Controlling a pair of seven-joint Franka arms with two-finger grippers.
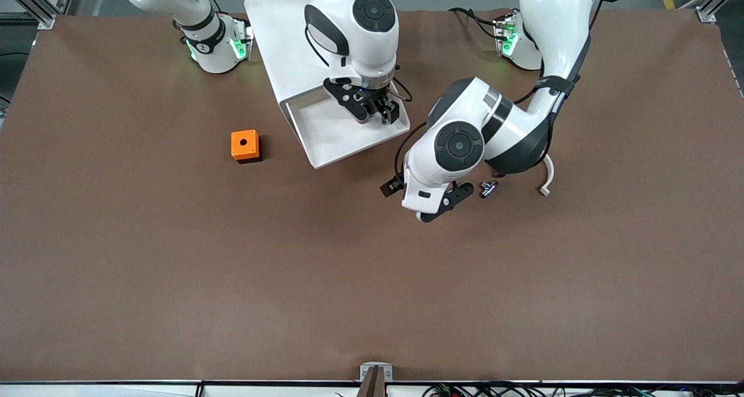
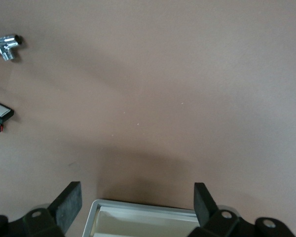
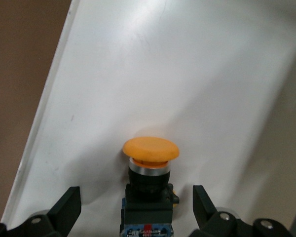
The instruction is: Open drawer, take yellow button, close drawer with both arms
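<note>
The drawer [image 1: 318, 153] is pulled out of the white cabinet [image 1: 279, 31] toward the front camera. My right gripper [image 1: 375, 109] hangs low inside it, open. In the right wrist view its fingers [image 3: 64, 207] stand on either side of the button [image 3: 150, 150], which lies on the drawer floor [image 3: 163, 74] with its orange cap pointing away; they do not touch it. The gripper hides the button in the front view. My left gripper [image 1: 427, 195] is open and empty over the table near the drawer's corner; the drawer rim [image 2: 143, 208] shows between its fingers [image 2: 66, 202].
An orange cube with a round hole [image 1: 244, 145] sits on the table toward the right arm's end of the drawer. A small metal part [image 1: 488, 189] lies beside the left hand and shows in the left wrist view [image 2: 5, 45], near a small black piece with a white face [image 2: 0, 112].
</note>
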